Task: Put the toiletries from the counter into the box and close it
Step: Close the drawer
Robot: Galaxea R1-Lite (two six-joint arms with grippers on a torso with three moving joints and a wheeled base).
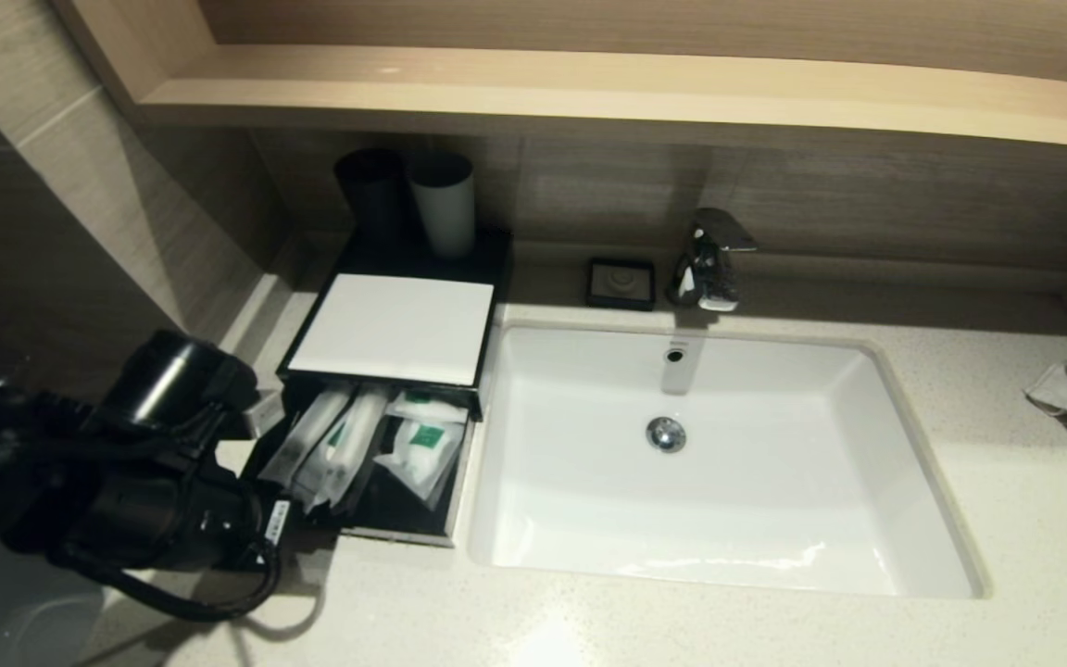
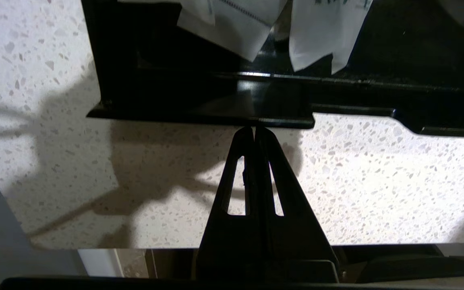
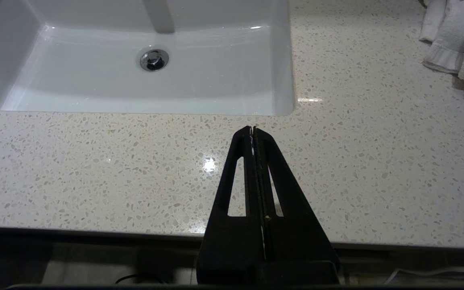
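Four toiletries already lie in the box's pulled-out drawer, head view: two long packets on the left, long axes running front to back, ends toward the robot; two squarish ones on the right. None left on the counter that I can see. So loading looks done, closing is the step in hand. Left arm sits at the drawer's near-left corner; its bulk hides the tips here.

Left wrist view: left gripper, fingers pressed together, empty, tips right at the drawer front's edge, probably touching, hard to call. Next move: straight push along the drawer's slide axis, toward the wall, kept square so it doesn't jam.

Right wrist view: right gripper parked above the counter's front edge, near the sink, fingers together, empty.
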